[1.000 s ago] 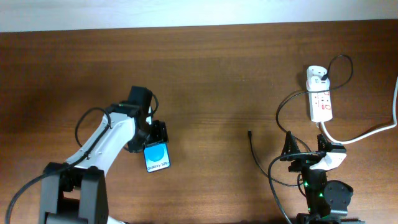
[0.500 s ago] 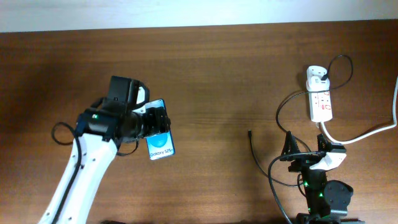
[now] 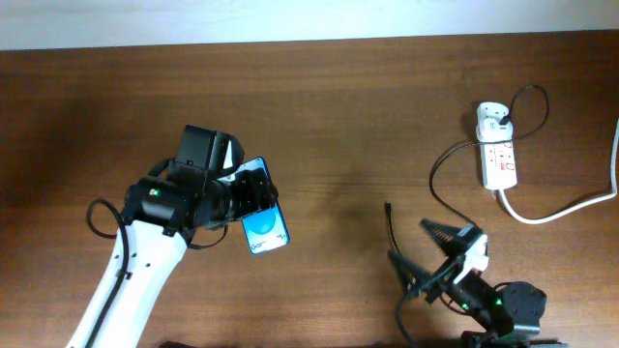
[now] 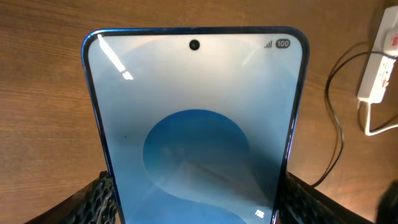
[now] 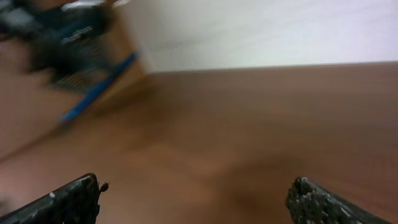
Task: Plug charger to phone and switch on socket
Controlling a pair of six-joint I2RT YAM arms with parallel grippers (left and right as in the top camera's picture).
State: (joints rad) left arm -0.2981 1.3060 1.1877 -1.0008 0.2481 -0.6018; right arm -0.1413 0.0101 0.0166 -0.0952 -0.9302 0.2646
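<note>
My left gripper (image 3: 250,200) is shut on the phone (image 3: 265,222), whose blue screen faces up, and holds it tilted above the table. The phone fills the left wrist view (image 4: 196,112) between the left gripper's fingers (image 4: 196,202). The charger's black cable tip (image 3: 388,206) lies on the table right of the phone. The cable runs up to the white adapter (image 3: 493,115), plugged into the socket strip (image 3: 500,162). My right gripper (image 3: 407,240) is open over the cable just below the tip. Its wrist view is blurred, with the right gripper's fingers (image 5: 196,200) wide apart and empty.
A thick white cord (image 3: 571,205) leaves the socket strip toward the right edge. The strip (image 4: 380,65) and a loop of black cable (image 4: 336,118) also show at the right of the left wrist view. The brown table (image 3: 338,106) ends at a pale wall at the back.
My left arm has lifted the phone and carried it right, toward the middle. My right arm has swung left and tilted toward the cable tip, with its fingers still open.
</note>
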